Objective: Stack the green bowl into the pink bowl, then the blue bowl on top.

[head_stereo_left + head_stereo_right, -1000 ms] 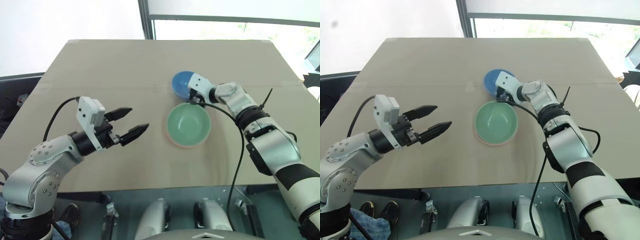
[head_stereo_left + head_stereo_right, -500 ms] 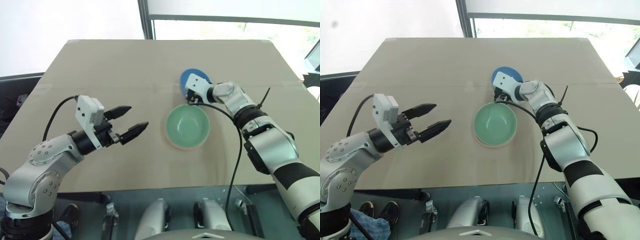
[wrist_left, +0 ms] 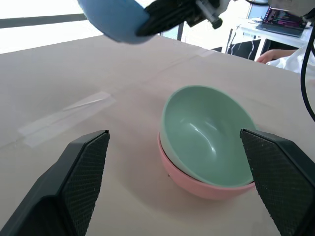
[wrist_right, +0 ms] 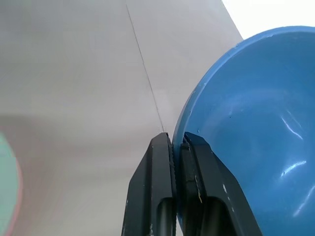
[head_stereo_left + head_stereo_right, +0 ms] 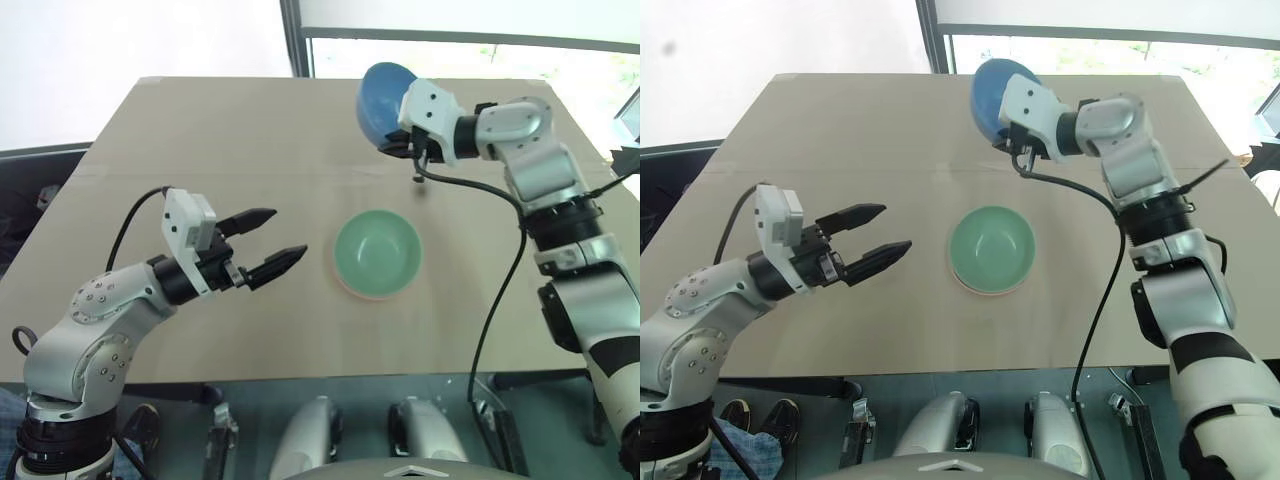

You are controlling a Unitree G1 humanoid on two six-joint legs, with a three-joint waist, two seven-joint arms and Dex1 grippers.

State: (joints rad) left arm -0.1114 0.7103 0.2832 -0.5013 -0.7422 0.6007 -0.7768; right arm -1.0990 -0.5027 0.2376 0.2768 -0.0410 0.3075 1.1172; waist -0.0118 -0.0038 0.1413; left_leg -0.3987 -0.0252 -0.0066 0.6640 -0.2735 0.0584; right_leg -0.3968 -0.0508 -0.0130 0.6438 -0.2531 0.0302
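The small round pale mint green plastic bowl [image 5: 377,252] sits nested inside the small round salmon pink plastic bowl [image 3: 197,183], whose rim shows just beneath it, near the middle of the flat beige counter [image 5: 220,140]. The right end effector [image 4: 176,142] pinches the rim of the small round bright sky blue plastic bowl [image 5: 383,99], one finger inside and one outside, and holds it tilted in the air above the counter's far side, well apart from the nested pair. The left end effector [image 5: 265,241] hovers beside the stacked bowls with its two black fingers spread wide, holding nothing.
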